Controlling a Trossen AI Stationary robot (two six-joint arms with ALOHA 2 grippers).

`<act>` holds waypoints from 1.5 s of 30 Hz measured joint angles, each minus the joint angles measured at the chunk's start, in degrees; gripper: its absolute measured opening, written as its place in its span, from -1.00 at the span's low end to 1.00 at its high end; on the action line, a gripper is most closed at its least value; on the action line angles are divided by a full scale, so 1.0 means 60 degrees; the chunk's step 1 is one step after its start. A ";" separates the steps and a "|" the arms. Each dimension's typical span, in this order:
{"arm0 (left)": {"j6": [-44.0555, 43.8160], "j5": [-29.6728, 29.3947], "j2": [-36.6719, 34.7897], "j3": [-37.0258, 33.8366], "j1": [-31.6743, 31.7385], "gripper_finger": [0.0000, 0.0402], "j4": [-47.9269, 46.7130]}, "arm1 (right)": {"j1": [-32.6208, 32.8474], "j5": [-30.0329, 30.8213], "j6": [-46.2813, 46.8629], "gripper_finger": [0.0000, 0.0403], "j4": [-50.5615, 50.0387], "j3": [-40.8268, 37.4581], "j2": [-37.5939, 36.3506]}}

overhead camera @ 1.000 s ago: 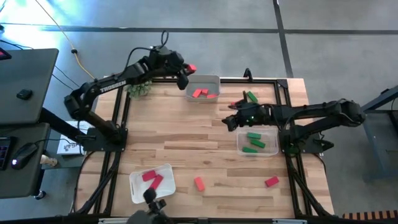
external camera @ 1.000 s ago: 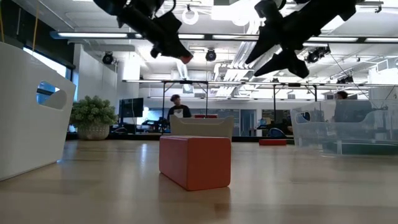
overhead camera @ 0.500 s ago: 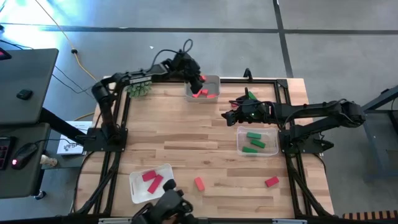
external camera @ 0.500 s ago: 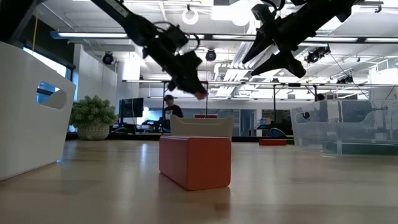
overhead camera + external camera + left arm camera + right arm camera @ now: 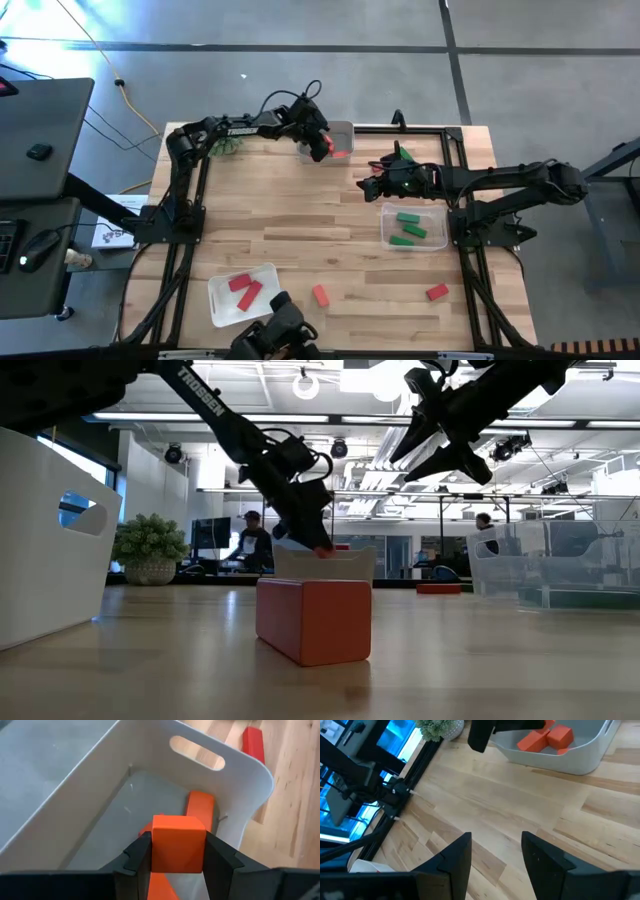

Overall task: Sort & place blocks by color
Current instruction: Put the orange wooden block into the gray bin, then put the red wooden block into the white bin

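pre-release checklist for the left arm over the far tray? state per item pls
1. Left pincer shut on the orange block: ok.
2. Block is over the white tray, inside its walls: ok.
3. Tray already holds matching orange blocks: ok.
4. Block low enough to drop softly: cannot tell; the low view shows it near the tray rim.
5. Right pincer open, empty and apart from the tray, over bare table: ok.
6. Loose blocks left on the table, one at the near edge, another near the right: not ok, sorting unfinished.
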 joint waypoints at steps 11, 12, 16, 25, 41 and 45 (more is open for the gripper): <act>0.0408 -0.0403 0.0044 0.0000 -0.0205 -0.25 0.0047 | 0.0000 0.0000 0.0000 -0.20 0.0000 0.0000 0.0000; 0.0416 -0.0500 0.0044 0.0000 -0.0225 -0.23 0.0051 | 0.0000 0.0000 0.0000 -0.20 0.0000 0.0000 0.0000; 0.0569 -0.0609 0.0044 0.0000 -0.0283 -0.14 0.0062 | 0.0000 -0.0118 -0.0007 -0.20 -0.0014 0.0000 0.0000; 0.0494 -0.0614 0.0044 0.0000 -0.0286 -0.02 0.0062 | 0.0168 -0.0995 -0.0003 -0.20 -0.0412 0.0000 0.0004; 0.0113 -0.0610 -0.0856 0.0000 -0.0697 -0.02 0.0027 | 0.1885 -0.2936 -0.0244 -0.20 -0.1200 0.0000 0.0004; -0.0475 -0.0608 -0.1277 0.0000 -0.0976 -0.02 -0.0013 | 0.2300 -0.3872 -0.0249 -0.20 -0.1740 0.0000 0.0004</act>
